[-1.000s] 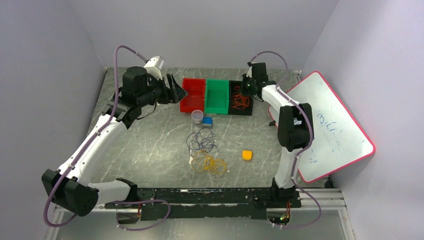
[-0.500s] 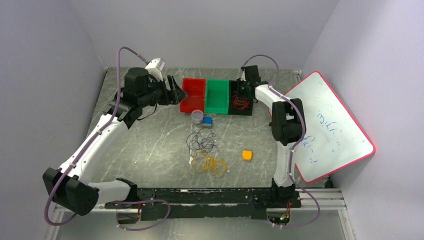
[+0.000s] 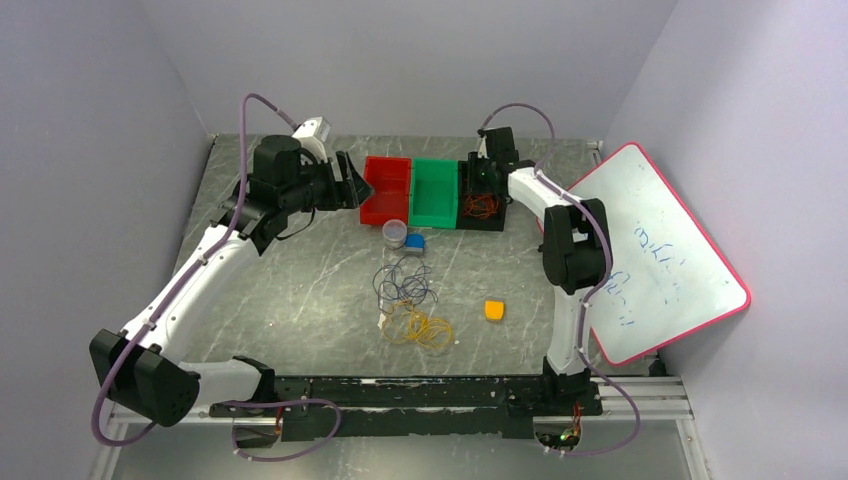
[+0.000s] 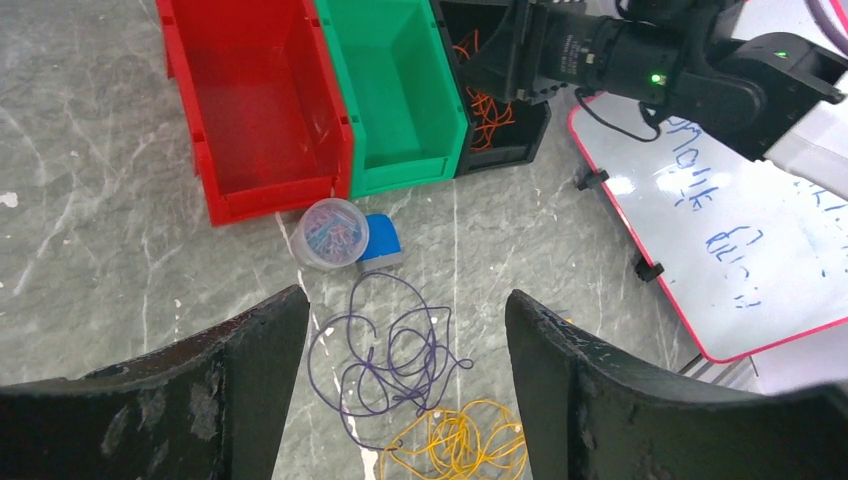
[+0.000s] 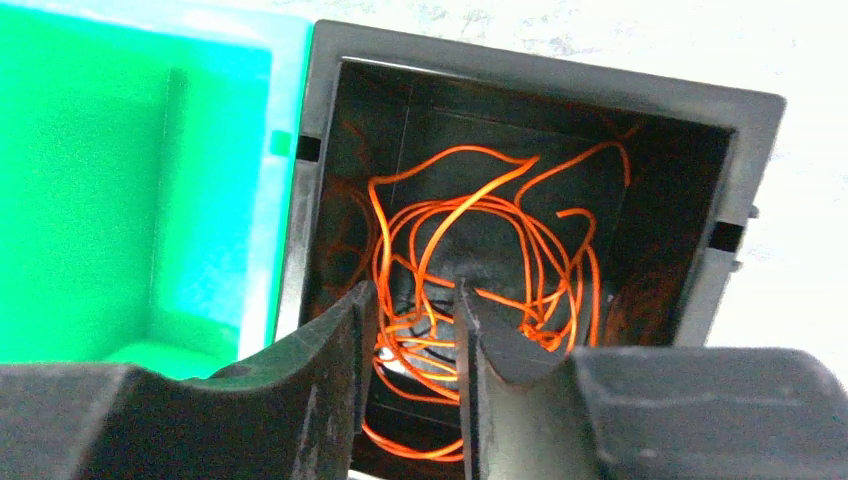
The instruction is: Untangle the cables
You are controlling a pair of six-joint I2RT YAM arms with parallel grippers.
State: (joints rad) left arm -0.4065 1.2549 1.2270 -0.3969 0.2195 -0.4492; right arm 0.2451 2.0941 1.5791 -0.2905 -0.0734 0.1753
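Observation:
The red-orange cable (image 5: 480,240) lies loosely coiled inside the black bin (image 5: 540,75). My right gripper (image 5: 412,290) hangs just above it, jaws parted by a narrow gap, strands showing through and nothing pinched. From the top view the right gripper (image 3: 483,180) is over the black bin (image 3: 490,225) at the back. The purple cable (image 3: 403,280) and the yellow cable (image 3: 420,328) lie mid-table, touching at their edges. My left gripper (image 3: 352,180) hovers open beside the red bin, high above the table.
A red bin (image 3: 385,190) and a green bin (image 3: 433,195) stand left of the black one. A clear cup of clips (image 3: 394,232) and a small blue block (image 3: 414,241) sit in front of them. An orange block (image 3: 494,310) lies mid-right. A whiteboard (image 3: 650,250) leans at the right.
My right gripper has opened and let go of the red-orange cable, which has dropped into the black bin. The right wrist shifted slightly left. The left arm barely moved.

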